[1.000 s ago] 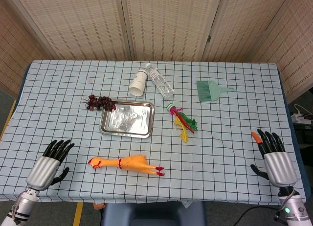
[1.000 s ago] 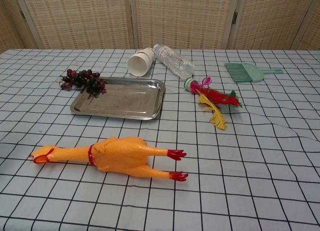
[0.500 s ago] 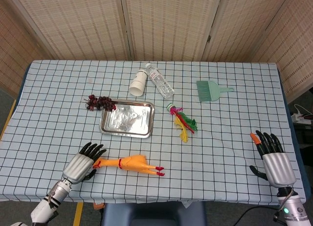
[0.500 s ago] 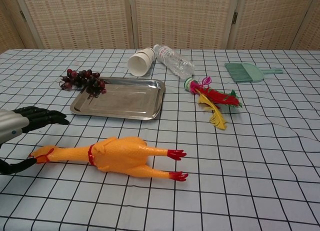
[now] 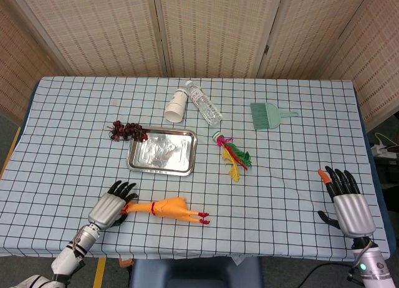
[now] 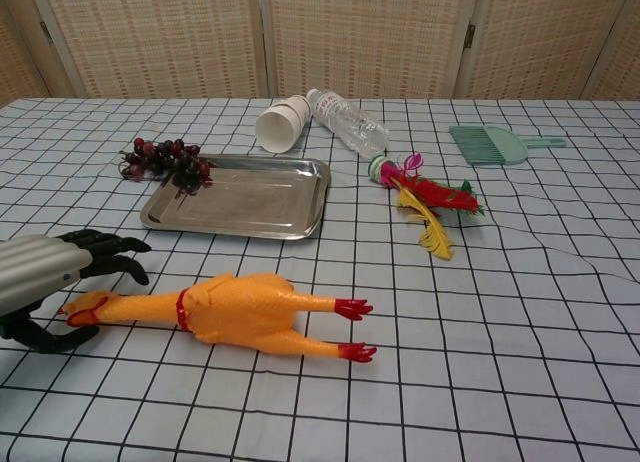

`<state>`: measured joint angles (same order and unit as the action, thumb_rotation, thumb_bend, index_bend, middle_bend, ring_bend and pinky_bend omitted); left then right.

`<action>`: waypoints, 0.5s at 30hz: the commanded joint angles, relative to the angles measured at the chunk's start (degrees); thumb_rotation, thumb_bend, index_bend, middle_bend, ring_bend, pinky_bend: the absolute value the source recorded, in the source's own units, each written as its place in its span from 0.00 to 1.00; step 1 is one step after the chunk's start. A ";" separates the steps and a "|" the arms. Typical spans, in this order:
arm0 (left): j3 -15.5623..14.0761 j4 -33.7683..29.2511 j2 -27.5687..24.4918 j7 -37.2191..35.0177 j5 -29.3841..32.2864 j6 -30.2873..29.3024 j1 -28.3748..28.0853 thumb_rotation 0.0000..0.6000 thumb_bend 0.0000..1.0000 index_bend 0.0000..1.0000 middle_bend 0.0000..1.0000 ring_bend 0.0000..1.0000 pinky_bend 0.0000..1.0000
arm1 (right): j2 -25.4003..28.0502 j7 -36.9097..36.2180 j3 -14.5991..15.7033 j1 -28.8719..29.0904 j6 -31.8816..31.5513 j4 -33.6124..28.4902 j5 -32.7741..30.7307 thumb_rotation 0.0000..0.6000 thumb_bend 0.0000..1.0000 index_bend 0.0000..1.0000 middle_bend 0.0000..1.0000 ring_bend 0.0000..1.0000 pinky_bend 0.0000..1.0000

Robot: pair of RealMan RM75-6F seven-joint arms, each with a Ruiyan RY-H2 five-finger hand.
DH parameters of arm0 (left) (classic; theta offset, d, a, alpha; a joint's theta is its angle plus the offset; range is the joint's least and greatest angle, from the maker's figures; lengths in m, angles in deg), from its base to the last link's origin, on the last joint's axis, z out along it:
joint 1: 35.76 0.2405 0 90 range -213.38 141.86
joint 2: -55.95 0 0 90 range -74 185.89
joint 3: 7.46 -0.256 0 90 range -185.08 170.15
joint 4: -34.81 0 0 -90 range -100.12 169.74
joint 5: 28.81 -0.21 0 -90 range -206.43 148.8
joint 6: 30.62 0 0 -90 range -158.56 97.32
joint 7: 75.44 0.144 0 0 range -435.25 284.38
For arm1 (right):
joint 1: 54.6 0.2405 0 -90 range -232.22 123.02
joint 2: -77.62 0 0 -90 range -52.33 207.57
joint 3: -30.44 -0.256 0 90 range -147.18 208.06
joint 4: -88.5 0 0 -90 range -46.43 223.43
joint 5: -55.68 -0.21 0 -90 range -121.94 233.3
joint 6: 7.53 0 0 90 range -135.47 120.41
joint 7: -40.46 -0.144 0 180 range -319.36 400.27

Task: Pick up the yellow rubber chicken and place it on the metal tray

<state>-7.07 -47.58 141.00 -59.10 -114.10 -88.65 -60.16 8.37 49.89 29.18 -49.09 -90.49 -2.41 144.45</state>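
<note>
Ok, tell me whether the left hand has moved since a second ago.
Yes. The left hand has moved rightward along the table's near edge, from well left of the tray to the chicken's head, fingers open around it.

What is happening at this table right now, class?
The robot's left hand is at the head end of the yellow rubber chicken, fingers spread around the head, not visibly gripping yet. The chicken lies flat on the checked tablecloth, in front of the metal tray, which has the end of the grape bunch on its back left corner. The right hand rests open near the table's right edge, away from everything. So the pickup is about to start; nothing has been lifted.
</note>
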 commanded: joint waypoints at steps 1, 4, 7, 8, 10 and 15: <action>0.06 0.61 0.65 -0.36 0.26 0.17 -0.43 1.00 0.42 0.26 0.00 0.00 0.01 | -0.14 0.26 -0.05 0.06 0.24 0.13 -0.26 1.00 0.12 0.00 0.00 0.00 0.00; -0.16 1.10 1.40 -0.91 -0.13 -0.18 -0.74 1.00 0.42 0.31 0.00 0.00 0.01 | -0.34 0.61 -0.11 0.11 0.38 0.25 -0.49 1.00 0.12 0.00 0.00 0.00 0.00; -0.40 1.59 2.24 -1.46 -0.96 -1.06 -0.89 1.00 0.42 0.40 0.00 0.00 0.02 | -0.57 0.90 -0.10 0.19 0.57 0.35 -0.62 1.00 0.12 0.00 0.00 0.00 0.00; -0.37 1.91 2.76 -1.59 -1.28 -1.77 -0.85 1.00 0.43 0.43 0.02 0.00 0.03 | -0.63 1.05 -0.09 0.23 0.70 0.37 -0.68 1.00 0.12 0.00 0.00 0.00 0.00; -0.46 2.48 3.58 -1.55 -1.93 -2.82 -0.83 1.00 0.46 0.50 0.07 0.00 0.05 | -0.70 1.27 -0.02 0.30 0.95 0.35 -0.78 1.00 0.12 0.00 0.00 0.00 0.00; -0.55 3.39 5.07 -1.86 -2.69 -4.52 -0.78 1.00 0.53 0.60 0.20 0.09 0.09 | -0.61 1.43 0.06 0.37 1.26 0.16 -0.96 1.00 0.12 0.00 0.00 0.00 0.00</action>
<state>-7.61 -44.43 145.79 -60.88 -116.64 -92.89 -60.97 7.77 51.32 29.24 -48.72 -89.23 -2.26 143.49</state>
